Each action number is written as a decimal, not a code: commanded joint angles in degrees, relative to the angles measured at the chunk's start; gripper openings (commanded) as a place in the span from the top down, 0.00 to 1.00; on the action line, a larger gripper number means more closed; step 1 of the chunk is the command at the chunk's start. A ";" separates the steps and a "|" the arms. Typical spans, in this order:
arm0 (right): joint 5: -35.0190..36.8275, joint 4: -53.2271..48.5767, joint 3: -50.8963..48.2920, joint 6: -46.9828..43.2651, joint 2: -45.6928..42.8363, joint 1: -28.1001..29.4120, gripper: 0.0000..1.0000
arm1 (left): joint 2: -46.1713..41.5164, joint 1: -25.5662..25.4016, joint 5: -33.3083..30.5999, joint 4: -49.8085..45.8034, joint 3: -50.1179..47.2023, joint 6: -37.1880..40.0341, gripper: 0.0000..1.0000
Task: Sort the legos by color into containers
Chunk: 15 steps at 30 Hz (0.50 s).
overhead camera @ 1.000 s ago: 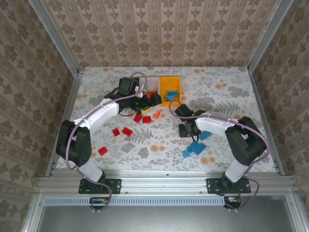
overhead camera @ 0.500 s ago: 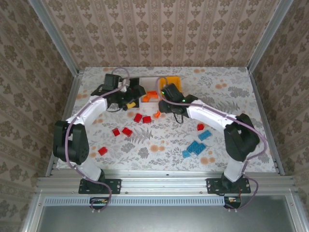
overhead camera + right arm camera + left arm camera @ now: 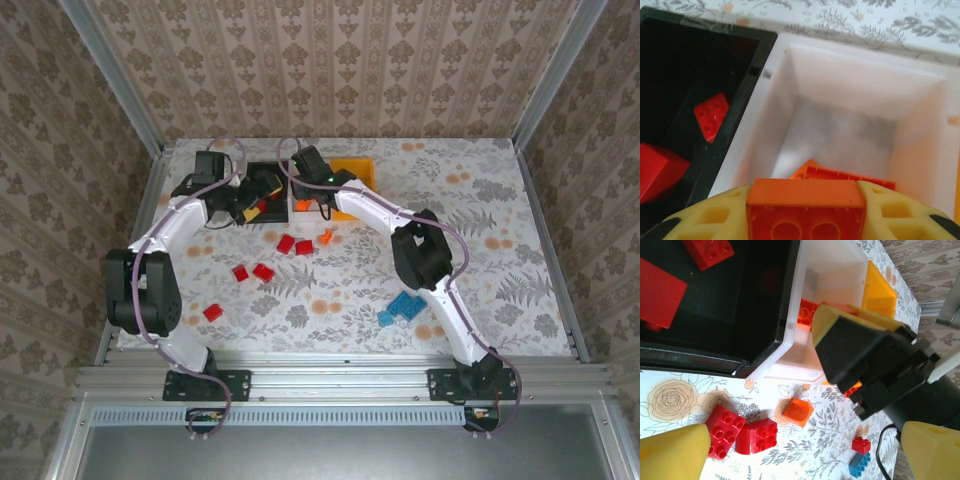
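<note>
Both arms reach far forward, their wrists close together. The left arm (image 3: pixel 180 225) curves in from the left, and the left gripper (image 3: pixel 257 205) has its jaws spread wide. The right arm (image 3: pixel 375 210) stretches diagonally leftward, and the right gripper (image 3: pixel 304 193) points down, pinching an orange lego (image 3: pixel 805 207) between its fingers.

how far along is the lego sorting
Done: red bricks lie in the black bin, orange bricks in the white bin. In hand: the right jaws hold another orange brick above it. Left: loose red bricks, blue bricks and an orange piece on the table.
</note>
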 commanded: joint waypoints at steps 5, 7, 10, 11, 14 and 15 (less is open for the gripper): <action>2.19 -8.23 10.88 -2.39 3.23 -0.59 0.39 | 0.38 -0.06 1.55 0.44 -0.03 0.07 0.00; 2.31 -8.29 10.54 -2.71 1.90 -0.34 0.38 | 0.29 -0.08 2.28 0.90 -0.06 -0.47 0.00; 2.88 -8.40 9.79 -3.35 -0.25 -0.24 0.37 | 0.10 -0.10 2.88 1.60 -0.38 -1.14 0.00; 3.29 -8.71 9.27 -3.19 -1.16 -0.24 0.37 | 0.04 -0.09 2.89 1.70 -0.43 -1.15 0.00; 4.13 -6.82 0.25 -2.28 -7.86 0.00 0.37 | -0.10 -0.48 2.80 1.66 -0.54 -1.21 0.00; 4.81 -3.46 -5.24 -1.78 -11.51 0.11 0.37 | -0.26 -0.90 2.71 1.52 -0.56 -1.14 0.00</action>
